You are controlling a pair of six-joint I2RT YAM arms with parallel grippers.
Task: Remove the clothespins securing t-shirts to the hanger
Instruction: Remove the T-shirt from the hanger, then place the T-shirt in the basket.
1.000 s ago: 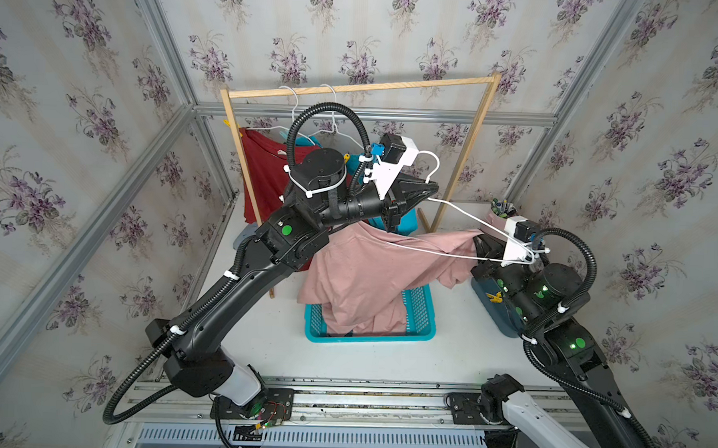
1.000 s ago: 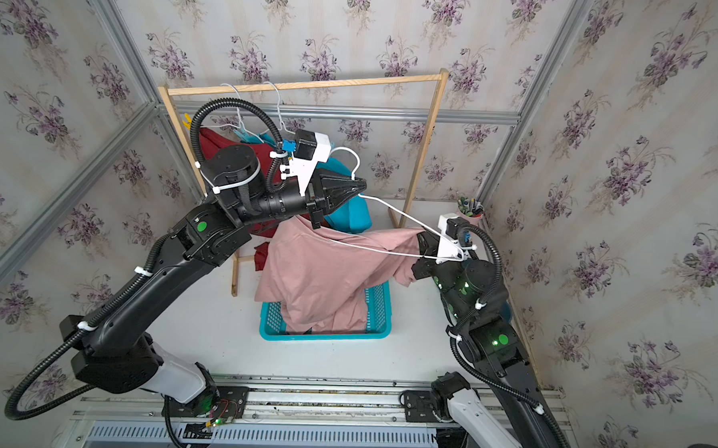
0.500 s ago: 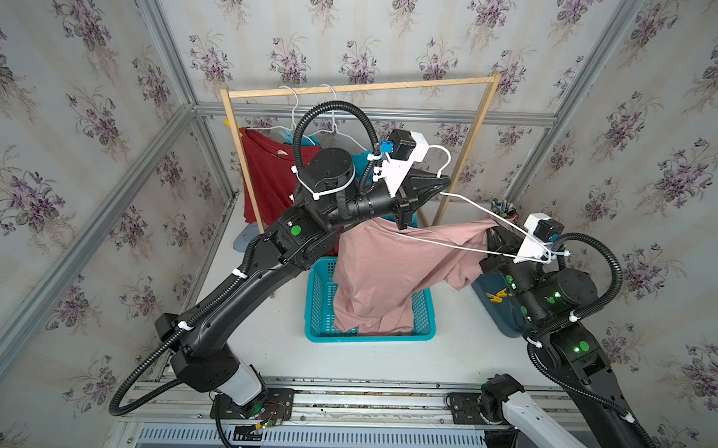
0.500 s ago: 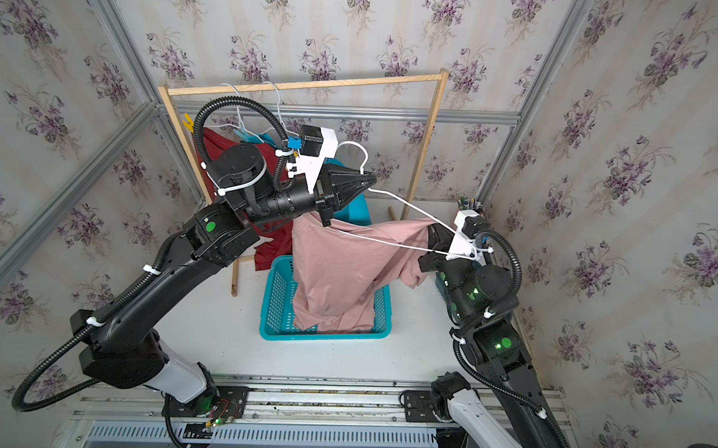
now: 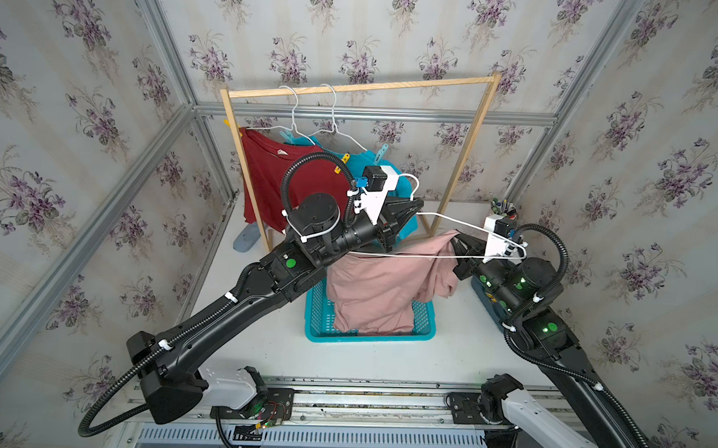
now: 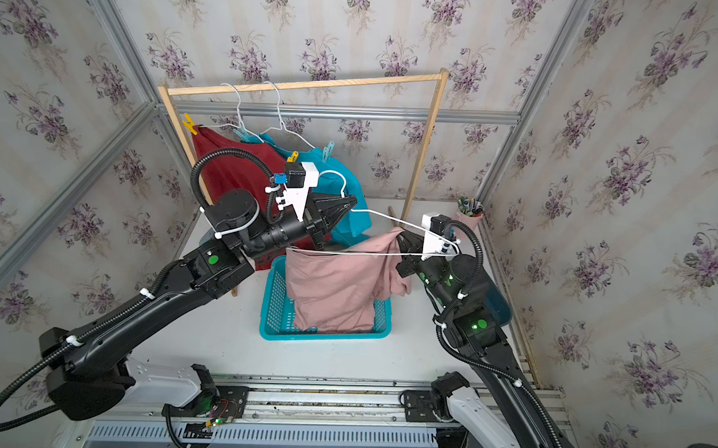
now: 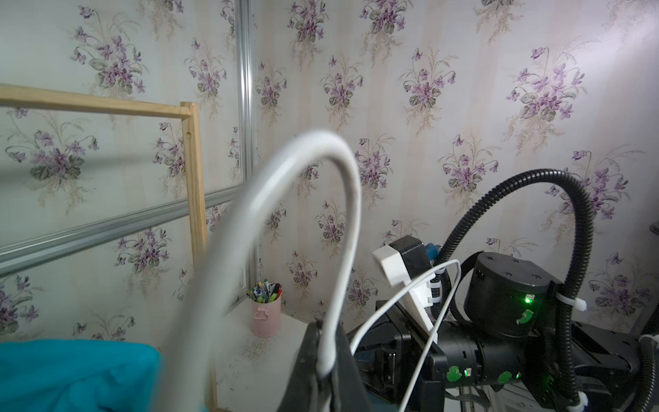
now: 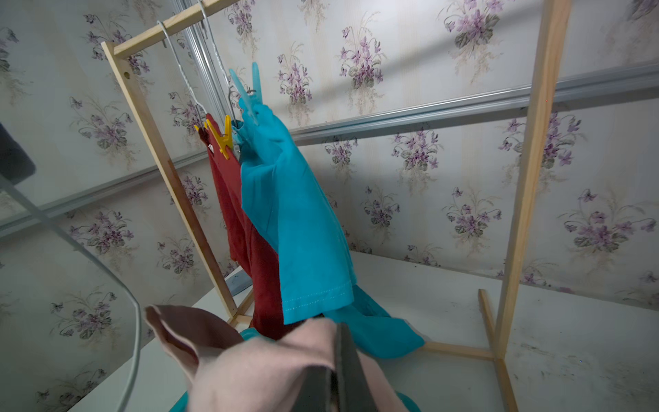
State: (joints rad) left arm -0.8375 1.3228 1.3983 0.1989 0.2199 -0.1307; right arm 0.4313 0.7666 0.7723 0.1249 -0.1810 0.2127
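Leftmost, the dark red t-shirt (image 5: pixel 268 175) and turquoise t-shirt (image 8: pixel 292 221) hang on the wooden rack (image 5: pixel 355 86); only the right wrist view shows their yellow clothespin (image 8: pixel 223 141) and light blue clothespin (image 8: pixel 249 94) close up. The left tool (image 5: pixel 418 206) is clamped on the neck of the white hanger (image 7: pixel 354 214). Its pink t-shirt (image 5: pixel 371 288) droops into the teal basket (image 5: pixel 369 339), sleeve pinched by the right tool (image 5: pixel 458 242) near the rack's right post. Bare bench (image 5: pixel 363 362) lies in front.

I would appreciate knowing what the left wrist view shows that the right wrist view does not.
Left wrist only: the pen cup, the right arm, and the hanger hook pinched in the left end effector. Right wrist only: the red shirt, a yellow clothespin, a blue clothespin, the pink shirt in the right end effector. Both: the rack and the turquoise shirt.
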